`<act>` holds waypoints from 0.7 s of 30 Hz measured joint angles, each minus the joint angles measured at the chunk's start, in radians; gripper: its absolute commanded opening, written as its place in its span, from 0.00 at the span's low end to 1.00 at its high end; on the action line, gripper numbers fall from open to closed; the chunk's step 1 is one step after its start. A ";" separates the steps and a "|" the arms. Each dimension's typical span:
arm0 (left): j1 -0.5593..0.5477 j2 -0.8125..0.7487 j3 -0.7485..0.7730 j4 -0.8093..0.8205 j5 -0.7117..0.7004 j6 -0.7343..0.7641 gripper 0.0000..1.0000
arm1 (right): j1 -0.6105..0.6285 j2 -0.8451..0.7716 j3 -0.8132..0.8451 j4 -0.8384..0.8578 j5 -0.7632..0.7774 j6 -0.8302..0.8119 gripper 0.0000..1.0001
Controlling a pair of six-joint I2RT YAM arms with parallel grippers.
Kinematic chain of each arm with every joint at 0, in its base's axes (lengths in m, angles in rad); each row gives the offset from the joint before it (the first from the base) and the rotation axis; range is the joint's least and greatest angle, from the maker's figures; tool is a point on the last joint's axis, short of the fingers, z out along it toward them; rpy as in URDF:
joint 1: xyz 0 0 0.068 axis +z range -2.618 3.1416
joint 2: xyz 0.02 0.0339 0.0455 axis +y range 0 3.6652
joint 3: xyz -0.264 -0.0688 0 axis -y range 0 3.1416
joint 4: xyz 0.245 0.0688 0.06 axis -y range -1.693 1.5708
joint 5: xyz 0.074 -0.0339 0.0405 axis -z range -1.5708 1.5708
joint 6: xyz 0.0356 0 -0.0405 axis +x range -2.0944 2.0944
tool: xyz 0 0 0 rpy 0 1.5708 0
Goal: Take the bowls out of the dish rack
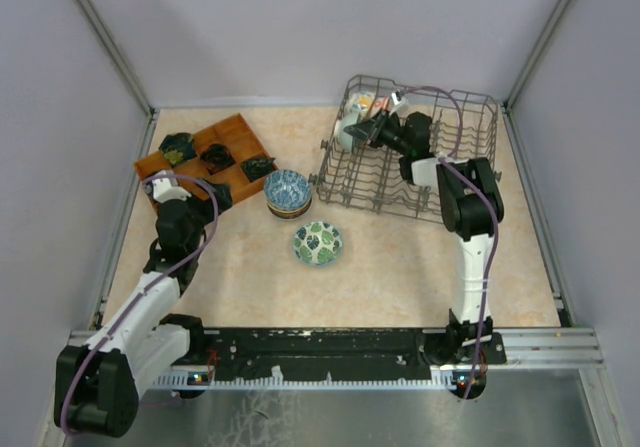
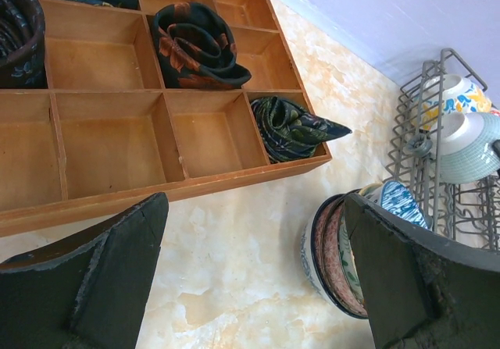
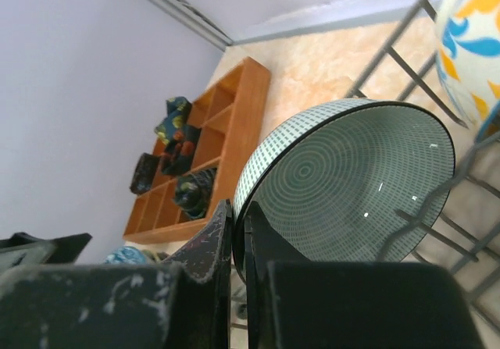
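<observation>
The grey wire dish rack [image 1: 470, 117] stands at the back right. At its left end a pale teal bowl [image 3: 359, 185] stands on edge, and my right gripper [image 3: 238, 216] is shut on its rim, one finger inside and one outside. Behind it an orange-blue bowl [image 3: 473, 44] and a red-orange one stand among the tines. A stack of bowls [image 1: 288, 192] with a blue-white one on top sits on the table, and a green leaf bowl [image 1: 318, 242] lies nearer me. My left gripper [image 2: 254, 208] hangs open over the front edge of the wooden tray, left of the stack [image 2: 336, 255], holding nothing.
A brown wooden compartment tray [image 1: 235, 132] lies at the back left, with dark rolled cloths [image 2: 199, 44] in some compartments. Grey walls close the table on three sides. The rack's upright tines [image 2: 406, 138] surround the three bowls in it.
</observation>
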 measured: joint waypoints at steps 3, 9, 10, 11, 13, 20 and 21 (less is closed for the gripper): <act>0.000 -0.013 0.000 -0.001 0.000 0.000 0.99 | 0.000 -0.046 -0.022 0.024 -0.012 0.015 0.00; 0.000 -0.035 0.000 -0.007 0.000 0.000 0.99 | -0.001 -0.129 -0.031 0.092 -0.032 0.045 0.00; 0.000 -0.038 0.000 -0.008 0.000 0.000 0.99 | -0.001 -0.143 -0.038 0.104 -0.034 0.048 0.00; 0.000 -0.042 0.000 -0.011 0.000 0.000 0.99 | -0.001 -0.160 -0.047 0.109 -0.035 0.052 0.00; 0.000 -0.050 0.000 -0.021 0.000 0.000 0.99 | 0.001 -0.198 -0.079 0.110 -0.040 0.051 0.00; 0.000 -0.080 0.005 -0.067 0.005 0.000 0.99 | 0.089 -0.425 -0.161 -0.196 0.037 -0.181 0.00; 0.000 -0.084 0.010 -0.082 0.005 0.001 0.99 | 0.126 -0.476 -0.163 -0.290 0.080 -0.246 0.00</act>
